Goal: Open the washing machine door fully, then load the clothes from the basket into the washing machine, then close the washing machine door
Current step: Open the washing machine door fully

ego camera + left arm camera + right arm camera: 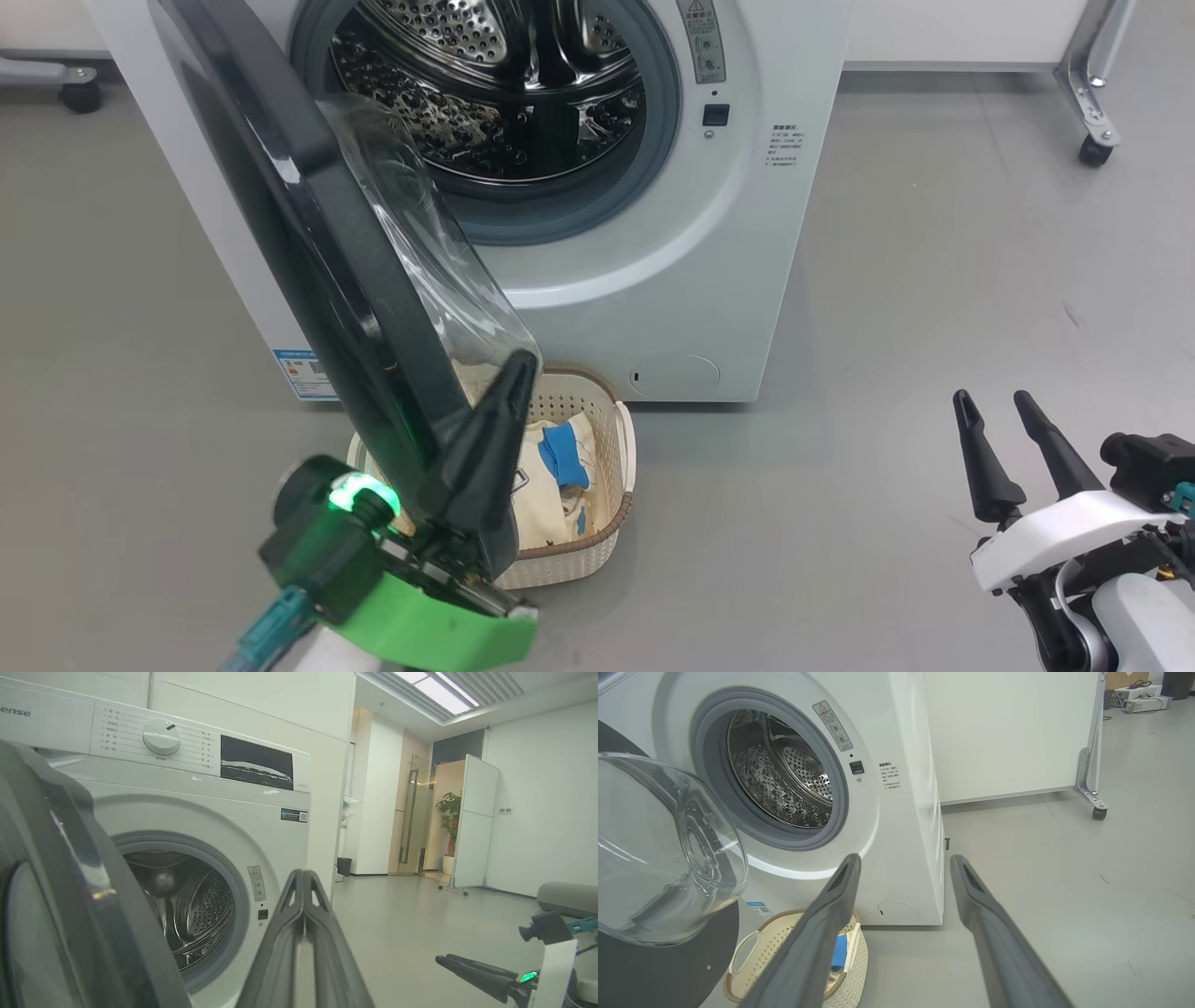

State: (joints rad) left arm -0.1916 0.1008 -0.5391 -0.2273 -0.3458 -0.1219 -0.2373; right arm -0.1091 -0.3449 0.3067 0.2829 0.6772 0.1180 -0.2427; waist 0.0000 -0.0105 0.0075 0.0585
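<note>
The door (308, 280) stands swung out from the washer (719, 280), hinged at its left and roughly square to its front. In the head view it shows nearly edge-on, its long line running from the upper left down toward the robot. Its glass bowl (439, 271) bulges rightward over the basket (624, 439). The basket sits on the floor (840, 523) just before the washer and holds the cream and blue clothes (546, 504). The left tool (516, 366), fingers pressed together on nothing, lies along the door's free edge on the bowl side, tips toward the washer; whether it touches the door cannot be told. The right tool (991, 399) hovers well to the right, fingers parted, empty.
</note>
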